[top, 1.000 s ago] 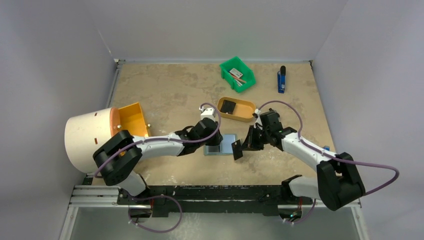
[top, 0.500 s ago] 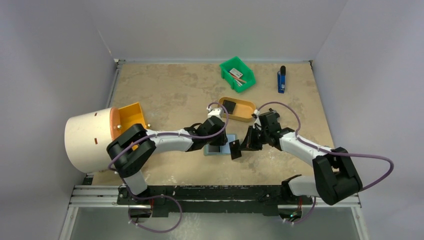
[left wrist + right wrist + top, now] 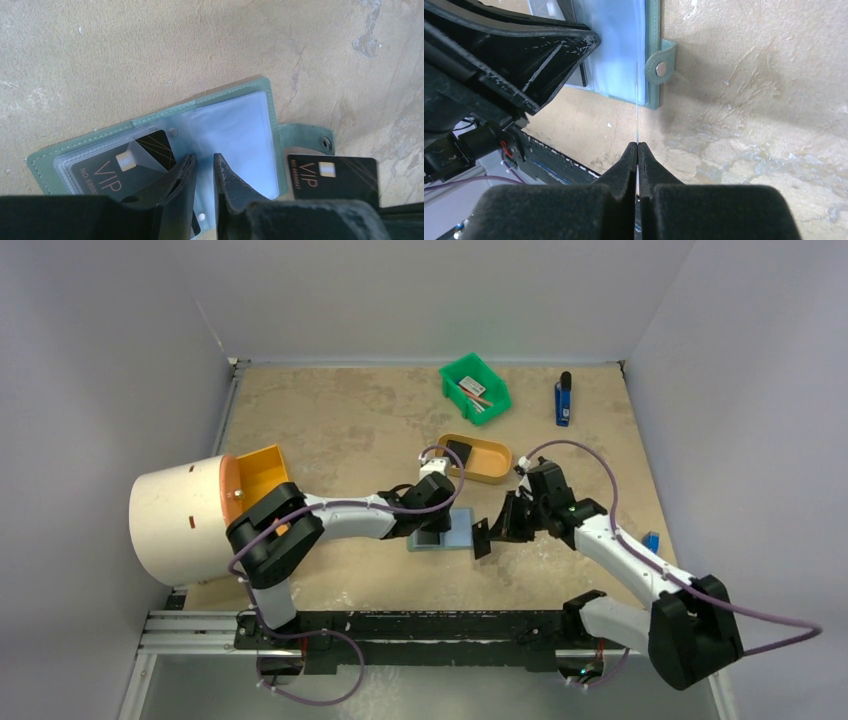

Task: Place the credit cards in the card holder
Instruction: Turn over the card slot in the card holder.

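On the worktop point(image 3: 350, 430), your right claw point(image 3: 638, 146) clamps a thin black credit card point(image 3: 332, 177) just beside the open grey-green fold-over card holder point(image 3: 150, 117); your left claw point(image 3: 204, 165), jaws narrowly apart, sits over its clear pockets point(image 3: 235, 125).

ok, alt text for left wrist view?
Open grey-green card holder on the table, one black card in a clear pocket. The left tool, tips narrowly parted, is over the pockets; a second black card is beside the snap tab.

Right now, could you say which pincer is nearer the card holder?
Left. The left pincer is over the card holder; the right pincer, gripping a credit card, is off its snap-tab edge.
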You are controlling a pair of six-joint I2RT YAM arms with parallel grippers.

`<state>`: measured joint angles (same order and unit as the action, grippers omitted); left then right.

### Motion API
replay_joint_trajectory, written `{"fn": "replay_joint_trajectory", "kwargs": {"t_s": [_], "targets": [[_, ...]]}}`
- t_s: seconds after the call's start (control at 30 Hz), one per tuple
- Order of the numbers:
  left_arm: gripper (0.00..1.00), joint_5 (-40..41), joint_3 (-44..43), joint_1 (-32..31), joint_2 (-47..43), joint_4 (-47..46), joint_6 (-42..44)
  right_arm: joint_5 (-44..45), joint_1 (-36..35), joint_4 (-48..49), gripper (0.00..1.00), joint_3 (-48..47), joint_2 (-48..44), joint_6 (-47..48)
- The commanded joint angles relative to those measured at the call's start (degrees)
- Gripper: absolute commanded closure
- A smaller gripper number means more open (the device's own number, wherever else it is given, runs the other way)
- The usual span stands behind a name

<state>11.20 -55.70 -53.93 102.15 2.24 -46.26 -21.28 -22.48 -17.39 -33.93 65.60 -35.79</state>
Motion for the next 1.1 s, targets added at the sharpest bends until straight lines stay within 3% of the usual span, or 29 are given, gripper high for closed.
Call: {"fn": "replay_joint_trajectory", "kwargs": {"t_s": [0.0,0.27,0.63,1.07], "targets": [[0.79,3.9,-0.3,-0.1,-2.3,1.7,1.3,4.8,-0.1,-6.3,1.00,-3.5,-4.6,-0.2],[0.67,4.0,-1.9,-1.2,-7.5,2.9,2.7,14.9,-0.1,-9.5,1.00,-4.6,-12.9,-3.8],[0.60,13.3,-12.9,-7.2,2.7,15.2,6.9,18.8,0.0,-12.2,1.00,-5.8,-16.7,-4.4],[0.50,17.0,-15.7,-8.6,7.3,17.9,7.2,18.8,-0.1,-11.6,1.00,-5.1,-16.9,-4.4]]}}
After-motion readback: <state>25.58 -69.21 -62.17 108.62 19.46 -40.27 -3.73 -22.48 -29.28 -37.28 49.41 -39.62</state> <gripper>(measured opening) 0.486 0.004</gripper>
